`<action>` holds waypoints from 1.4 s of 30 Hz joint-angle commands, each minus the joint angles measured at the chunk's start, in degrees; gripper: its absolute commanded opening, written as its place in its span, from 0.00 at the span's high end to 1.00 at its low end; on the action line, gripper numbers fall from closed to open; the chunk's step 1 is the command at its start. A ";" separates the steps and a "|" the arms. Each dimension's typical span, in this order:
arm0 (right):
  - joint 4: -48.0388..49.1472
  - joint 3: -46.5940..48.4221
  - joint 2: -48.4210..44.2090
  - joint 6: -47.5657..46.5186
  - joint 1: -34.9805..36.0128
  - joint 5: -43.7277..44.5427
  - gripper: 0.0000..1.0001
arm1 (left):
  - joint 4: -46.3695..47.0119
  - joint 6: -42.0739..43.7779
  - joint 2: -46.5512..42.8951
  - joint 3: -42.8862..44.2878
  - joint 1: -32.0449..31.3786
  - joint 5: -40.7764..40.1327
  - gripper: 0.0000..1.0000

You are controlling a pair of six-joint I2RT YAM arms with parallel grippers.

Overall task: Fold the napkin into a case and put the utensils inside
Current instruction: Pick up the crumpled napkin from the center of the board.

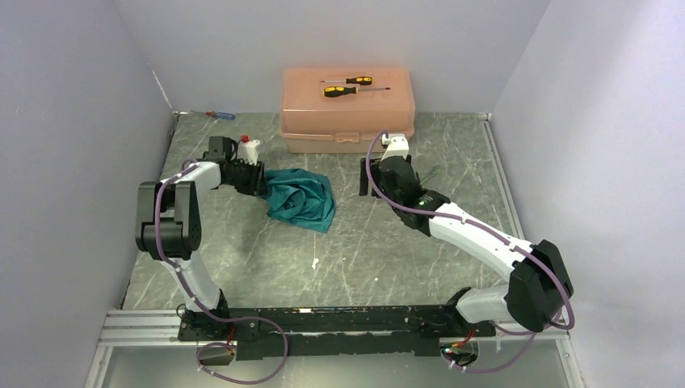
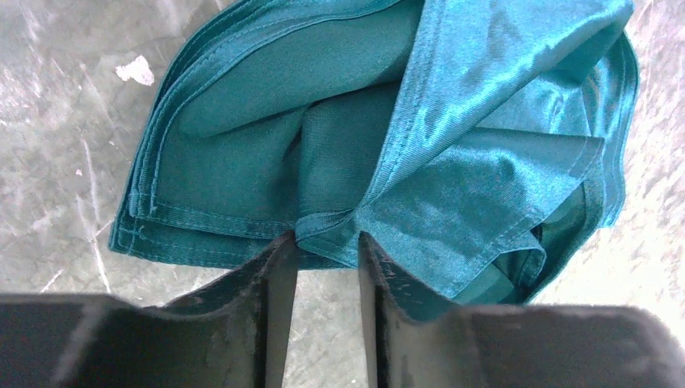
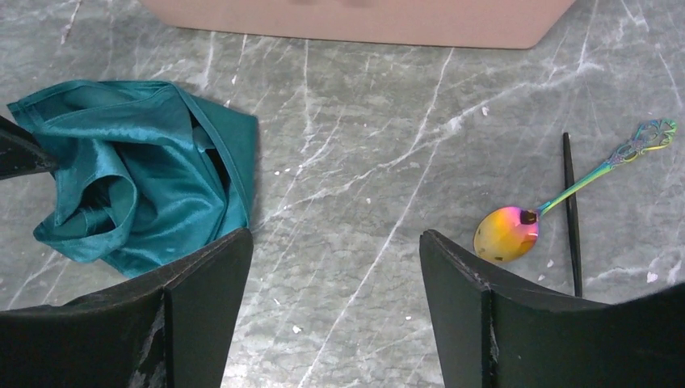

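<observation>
Teal shiny cloth napkin is sitting crumpled in a loose heap on the grey marbled table, left of the middle, not folded into any kind of case. Way over at the back left there's a small red-and-blue screwdriver. The left claw is down at the napkin's left edge with its tips either side of a bunched fold of hem. The gap is pretty narrow and the cloth touches both tips, but I honestly can't tell if it's actually clamped. Behind the napkin, against the back wall, is the peach plastic box, lid shut, with two yellow-and-black screwdrivers lying on top. Right of the napkin and well apart from it, the right claw hangs over the table, spread wide with nothing in it. Further right, a rainbow-sheen metal spoon lies with its bowl toward the claw, its handle crossing a thin black utensil.
</observation>
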 commanded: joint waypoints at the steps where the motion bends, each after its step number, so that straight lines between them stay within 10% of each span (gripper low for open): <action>1: 0.21 3.45 -0.59 -1.68 0.65 -0.77 0.22 | 0.16 1.48 -0.02 2.67 -0.34 -0.99 0.73; 4: 0.47 4.34 -0.85 -2.42 0.87 -2.24 0.24 | -4.40 2.15 -1.43 5.75 -2.67 -1.71 0.97; 12: -1.39 10.21 1.27 -7.75 1.19 -7.59 0.29 | -14.40 2.12 -11.66 16.25 -7.43 -1.85 0.97; 28: 5.68 11.71 4.73 -13.56 2.56 -30.05 0.00 | -41.28 14.71 -18.88 48.35 -11.14 -6.01 0.97; 42: 18.58 13.03 13.80 -15.83 19.82 -14.34 0.01 | -36.86 0.66 -21.58 48.62 -11.28 -8.82 0.97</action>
